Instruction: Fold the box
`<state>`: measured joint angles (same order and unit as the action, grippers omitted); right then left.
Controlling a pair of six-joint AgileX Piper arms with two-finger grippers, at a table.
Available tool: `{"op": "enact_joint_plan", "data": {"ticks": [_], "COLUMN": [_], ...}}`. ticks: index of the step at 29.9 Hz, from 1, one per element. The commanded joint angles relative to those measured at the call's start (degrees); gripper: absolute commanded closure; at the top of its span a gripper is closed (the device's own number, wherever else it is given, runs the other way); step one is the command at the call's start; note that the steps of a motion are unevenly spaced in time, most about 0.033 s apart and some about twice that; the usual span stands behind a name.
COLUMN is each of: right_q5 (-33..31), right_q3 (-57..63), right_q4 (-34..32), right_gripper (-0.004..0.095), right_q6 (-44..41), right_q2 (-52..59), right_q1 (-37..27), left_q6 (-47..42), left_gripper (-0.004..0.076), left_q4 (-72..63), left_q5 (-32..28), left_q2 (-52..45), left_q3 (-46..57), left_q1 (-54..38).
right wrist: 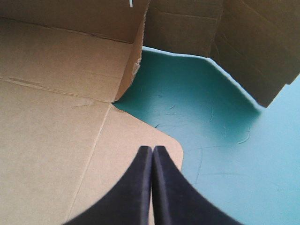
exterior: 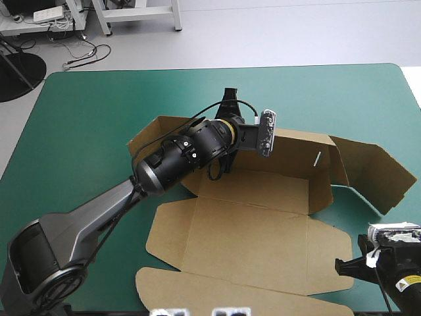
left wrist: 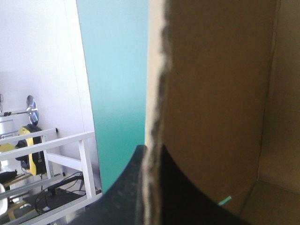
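From my remote station: the brown box (exterior: 250,230) lies partly raised on the teal-green surface (exterior: 85,131), spread from the middle toward the right side and reaching down to the near edge. Its large near panels lie flat. The rear wall and a right-hand side wall stand up, and a further flap angles up off the cover at the far right.

My left claw (left wrist: 151,154) is clamped on the raw top edge of the rear wall, with one black finger on each side of the board. In the high view that arm reaches in diagonally from the near left corner.

My right claw (right wrist: 152,150) is pressed together on nothing, its tips meeting in a point. It sits over the rounded corner of a flat flap, just beside bare cover near the surface's near right corner.

The cover looks smooth from above, though the right wrist view picks up faint scuff lines on it.

Beyond the far edge I see pale floor (exterior: 263,33), the legs of a white frame (exterior: 138,16) and loose cables (exterior: 85,56).
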<state>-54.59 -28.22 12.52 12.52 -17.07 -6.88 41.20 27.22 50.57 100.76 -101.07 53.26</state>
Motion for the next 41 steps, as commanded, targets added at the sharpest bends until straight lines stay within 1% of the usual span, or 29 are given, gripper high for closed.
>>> {"op": "enact_joint_plan", "data": {"ticks": [1,4,6,9,14,19,24,30,35,41], "right_q5": [3.9,3.9,3.9,4.0,4.1,5.3,6.1,5.7,2.7,2.0], "right_q3": [-2.8,-5.1,-7.2,-10.9,-16.7,-23.1,-30.6,-40.7,-49.2,-57.7], "right_q4": [0.8,0.8,0.7,-0.4,-0.4,0.1,2.1,6.8,9.0,10.0], "right_gripper": [0.0928,0.0927,0.0927,0.0927,0.0928,0.0928,0.0928,0.0928,0.0928,0.0928], "right_q6": [-2.2,-2.4,-3.0,-6.8,-7.2,-9.2,-9.2,-5.3,-1.9,-0.1], "right_q2": [-0.9,-0.9,-1.0,-2.4,-7.7,-15.7,-24.8,-36.9,-46.5,-56.3], "right_q1": [0.2,0.2,0.2,0.2,0.2,0.2,0.2,0.2,0.2,0.2], "left_q6": [-8.4,-15.9,-18.6,-19.1,-19.2,-20.0,-25.6,-33.6,-35.2,-39.2], "left_gripper": [0.0734,0.0734,0.0734,0.0734,0.0734,0.0734,0.0734,0.0734,0.0734,0.0734], "left_q4": [6.7,13.7,16.7,18.6,18.5,19.0,23.5,33.0,33.9,33.7], "left_q5": [-4.5,-3.3,-2.5,-1.6,-1.2,-1.6,-1.6,-2.0,-1.8,-0.6], "left_q2": [-2.9,-2.8,-2.8,-2.4,-1.7,-1.7,-1.7,-1.7,-1.7,-1.7], "left_q3": [-1.8,-1.8,-1.8,-1.8,-0.8,4.1,8.5,13.2,15.8,16.4], "left_q1": [0.5,0.5,0.5,0.5,0.5,0.5,1.2,3.9,4.4,4.4]}}
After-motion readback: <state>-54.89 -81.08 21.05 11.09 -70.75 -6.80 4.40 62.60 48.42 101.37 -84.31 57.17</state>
